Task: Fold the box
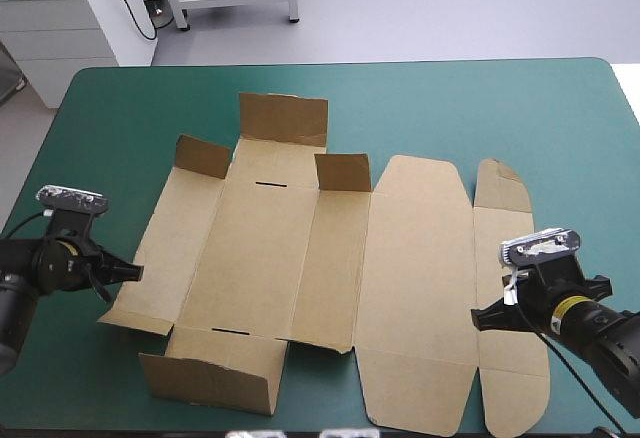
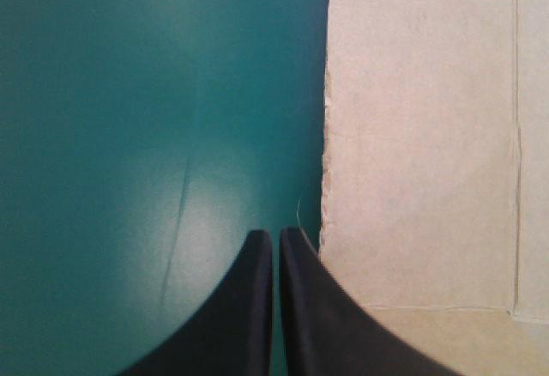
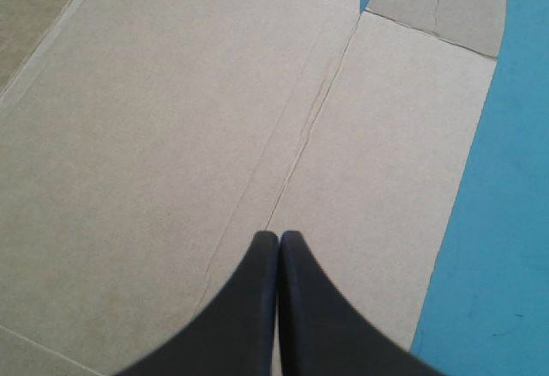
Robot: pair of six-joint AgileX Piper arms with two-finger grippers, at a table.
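I see the brown box (image 1: 300, 258) lying in the middle of the teal-green bench (image 1: 120, 98), and most of it is flat. Three small flaps (image 1: 283, 118) stand up at the far side and one wide flap (image 1: 210, 380) stands up at the near side. My left claw (image 1: 128, 273) is clenched tight with nothing in it. It sits low, just beside the left edge of the box, pointing at the left side panel (image 1: 175, 248). My right claw (image 1: 480, 316) is clenched too and holds nothing. It hangs over the narrow strip (image 1: 505, 288) at the right end, close to the fold line next to the big lid panel (image 1: 415, 288). I think the step now is to lift the left wall. To do it well, I would slide the left claw under that edge like a wedge and go up slowly, so the board bends on its own fold line and nowhere else. The right claw could press down so the sheet does not slide away. The board looks thin and light, so a fast push might just shove it along.
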